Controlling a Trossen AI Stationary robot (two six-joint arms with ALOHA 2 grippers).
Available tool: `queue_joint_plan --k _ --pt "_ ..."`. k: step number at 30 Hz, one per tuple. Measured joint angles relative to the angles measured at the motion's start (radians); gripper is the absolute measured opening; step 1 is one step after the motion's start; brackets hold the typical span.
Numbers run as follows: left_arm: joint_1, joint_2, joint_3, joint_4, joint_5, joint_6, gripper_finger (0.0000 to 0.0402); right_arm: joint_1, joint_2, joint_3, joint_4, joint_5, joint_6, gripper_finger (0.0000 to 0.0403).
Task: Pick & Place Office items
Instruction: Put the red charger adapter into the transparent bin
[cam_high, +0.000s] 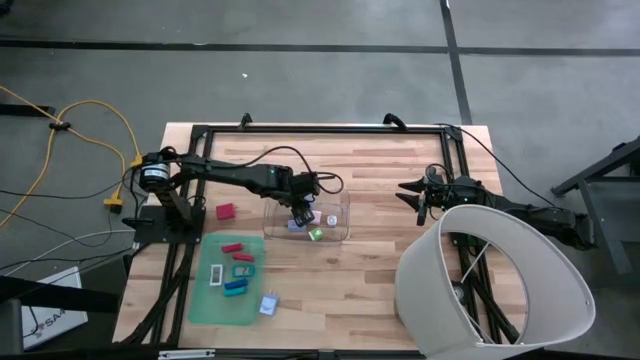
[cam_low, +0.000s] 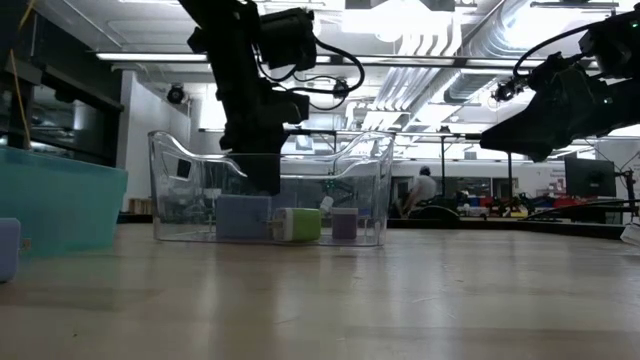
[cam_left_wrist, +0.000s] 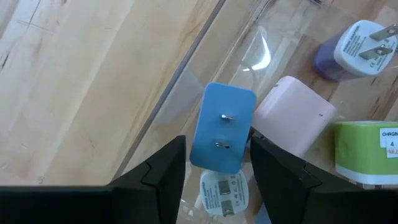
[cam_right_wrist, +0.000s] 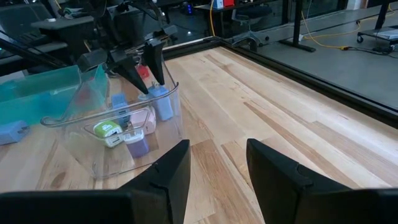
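The left gripper (cam_left_wrist: 217, 168) hangs inside the clear bin (cam_high: 340, 205), which sits on the wooden table (cam_high: 400, 160) near its middle, and its fingers (cam_left_wrist: 165, 171) stand just either side of a blue plug-in charger (cam_left_wrist: 222, 127) standing prongs-up on the bin floor; a thin gap shows at each side, so the jaws look narrowly parted and letting go, not gripping. Beside the blue piece in the bin lie a pink block (cam_left_wrist: 292, 118), a green block (cam_left_wrist: 367, 149), a purple-and-white plug (cam_left_wrist: 354, 50) and a small white piece (cam_left_wrist: 221, 190). More office items wait in the green bin (cam_high: 205, 300) at the table's left front corner, among them a red piece (cam_high: 232, 247), a teal one (cam_high: 243, 270) and a blue one (cam_high: 235, 285), with another red piece (cam_high: 225, 211) on bare wood nearby. To finish this drop cleanly, I judge the fingers should part a little more and lift straight up, so neither pad drags the charger over or clips the bin wall. The right gripper (cam_right_wrist: 217, 168) waits, jaws half apart and empty, above the table's right side
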Motion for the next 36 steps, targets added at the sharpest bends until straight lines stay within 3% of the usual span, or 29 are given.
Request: queue_joint_plan --k 17,27,36 --pt "-0.05 -0.166 -0.001 -0.092 -0.104 0.028 0.0173 0.0 0.0 0.0 0.001 0.0 0.0 0.0144" --pt "-0.112 -0.306 0.0 -0.359 -0.163 -0.268 0.0173 0.0 0.0 0.0 0.001 0.0 0.0 0.0144" --pt "-0.188 -0.33 0.0 -0.547 -0.2 -0.507 0.0174 0.0 0.0 0.0 0.001 0.0 0.0 0.0144"
